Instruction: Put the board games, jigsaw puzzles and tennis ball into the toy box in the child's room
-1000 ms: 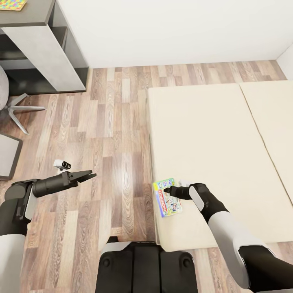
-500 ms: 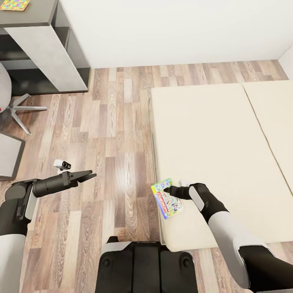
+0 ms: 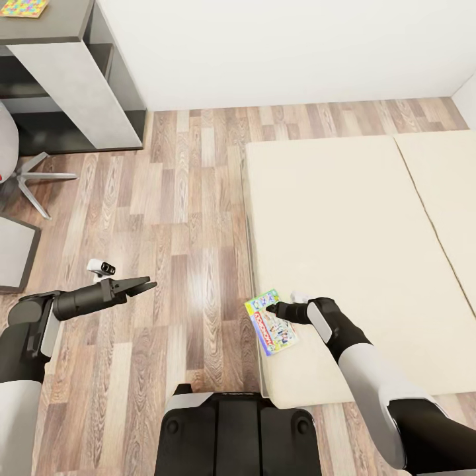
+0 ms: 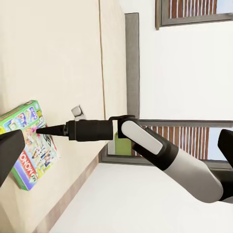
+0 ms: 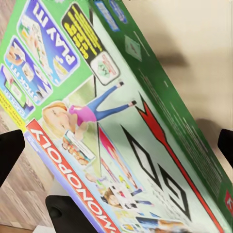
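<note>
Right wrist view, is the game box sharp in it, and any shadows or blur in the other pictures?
Right wrist view: the board game is close, its print legible but soft, soft shadows on the bed behind. Head view: even light, faint sheen on the floor. Left wrist view: crisp, with the right gripper tapering onto the box.

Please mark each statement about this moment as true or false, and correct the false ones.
1. The board game lies at the edge of the bed. True.
2. The left gripper is touching the board game. False: it hangs above the wood floor, apart from the game.
3. A jigsaw puzzle lies on the table. True.
4. The right gripper is over the floor, far from the bed. False: its tip is at the board game on the bed.
</note>
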